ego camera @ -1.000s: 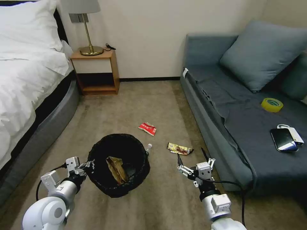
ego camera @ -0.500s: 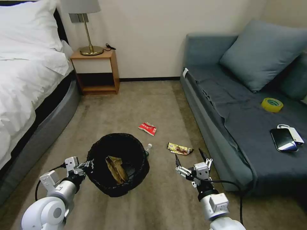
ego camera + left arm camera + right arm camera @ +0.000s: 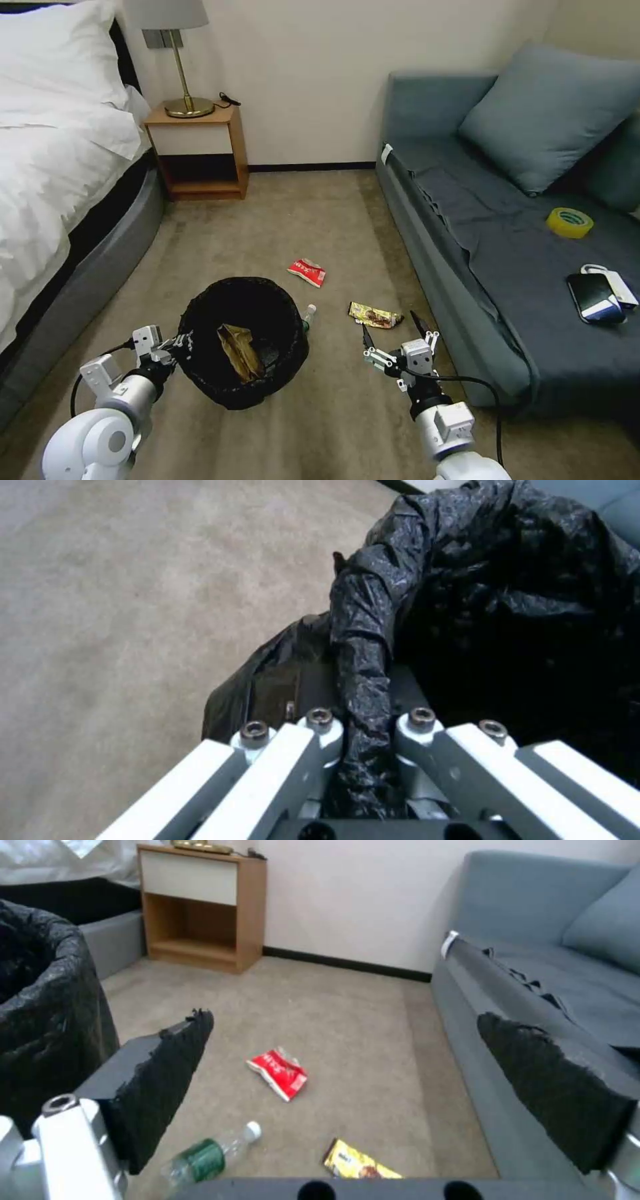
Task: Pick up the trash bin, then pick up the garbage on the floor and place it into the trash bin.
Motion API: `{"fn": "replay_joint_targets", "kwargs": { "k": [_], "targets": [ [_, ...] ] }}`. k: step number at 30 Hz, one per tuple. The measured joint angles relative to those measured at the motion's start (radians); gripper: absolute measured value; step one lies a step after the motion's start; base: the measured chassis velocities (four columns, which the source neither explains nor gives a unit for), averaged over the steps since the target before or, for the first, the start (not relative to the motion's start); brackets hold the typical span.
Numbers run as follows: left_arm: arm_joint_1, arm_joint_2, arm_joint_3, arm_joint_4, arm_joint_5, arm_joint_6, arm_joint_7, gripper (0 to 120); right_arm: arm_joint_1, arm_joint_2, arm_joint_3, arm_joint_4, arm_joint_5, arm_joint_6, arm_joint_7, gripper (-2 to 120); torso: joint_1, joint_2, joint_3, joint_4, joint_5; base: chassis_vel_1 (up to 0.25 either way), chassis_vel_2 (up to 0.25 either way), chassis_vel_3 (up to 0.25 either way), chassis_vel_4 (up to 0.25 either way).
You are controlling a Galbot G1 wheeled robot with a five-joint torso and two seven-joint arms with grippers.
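Note:
The trash bin (image 3: pixel 243 343), round with a crinkled black bag, hangs at the lower left of the head view; my left gripper (image 3: pixel 181 344) is shut on its near-left rim (image 3: pixel 360 680). A crumpled brown paper bag (image 3: pixel 239 350) lies inside it. On the carpet lie three pieces of garbage: a red-and-white packet (image 3: pixel 307 271) (image 3: pixel 279 1073), a gold-brown wrapper (image 3: pixel 375 315) (image 3: pixel 359 1160) and a small clear bottle with a green label (image 3: pixel 307 315) (image 3: pixel 207 1155) beside the bin. My right gripper (image 3: pixel 392 328) hovers open just short of the wrapper, nothing between its fingers (image 3: pixel 170 1075).
A grey sofa (image 3: pixel 507 267) stands close on the right, with a yellow tape roll (image 3: pixel 569 222) and a black phone with charger (image 3: pixel 597 295) on it. A bed (image 3: pixel 60 173) runs along the left. A wooden nightstand (image 3: pixel 197 150) with a lamp stands at the back wall.
My right gripper has held its place, staying open. The bin and left gripper hold their place; the whole picture has shifted a little.

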State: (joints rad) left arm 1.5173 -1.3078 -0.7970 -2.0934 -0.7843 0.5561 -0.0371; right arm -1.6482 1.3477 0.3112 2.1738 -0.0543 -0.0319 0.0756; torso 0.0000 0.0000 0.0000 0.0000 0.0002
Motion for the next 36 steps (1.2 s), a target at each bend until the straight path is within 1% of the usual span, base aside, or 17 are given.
{"fn": "replay_joint_targets", "kwargs": {
  "k": [16,27,31,36],
  "targets": [
    [-0.004,0.003,-0.018,0.010,-0.013,-0.004,0.001,4,-0.004,0.002,-0.009,-0.011,-0.003,0.001,-0.004,100,0.000,0.000,0.000,0.0000,-0.0002,-0.128,0.131,0.130,-0.132],
    [-0.013,0.019,-0.039,0.025,-0.036,-0.004,0.008,4,0.003,0.006,-0.021,-0.033,-0.008,-0.003,-0.007,100,0.000,0.000,0.000,-0.0001,-0.0005,-0.158,0.161,0.147,-0.152],
    [-0.014,0.024,-0.042,0.028,-0.040,-0.005,0.010,4,0.009,0.007,-0.025,-0.047,-0.008,-0.002,-0.007,100,0.000,0.000,0.000,0.0000,0.0000,-0.182,0.179,0.191,-0.173],
    [-0.016,0.030,-0.045,0.029,-0.042,-0.006,0.016,4,0.021,-0.007,-0.033,-0.074,0.012,0.012,-0.005,100,0.000,0.000,0.000,-0.0001,-0.0001,-0.126,0.113,0.128,-0.126]
  ]
}}
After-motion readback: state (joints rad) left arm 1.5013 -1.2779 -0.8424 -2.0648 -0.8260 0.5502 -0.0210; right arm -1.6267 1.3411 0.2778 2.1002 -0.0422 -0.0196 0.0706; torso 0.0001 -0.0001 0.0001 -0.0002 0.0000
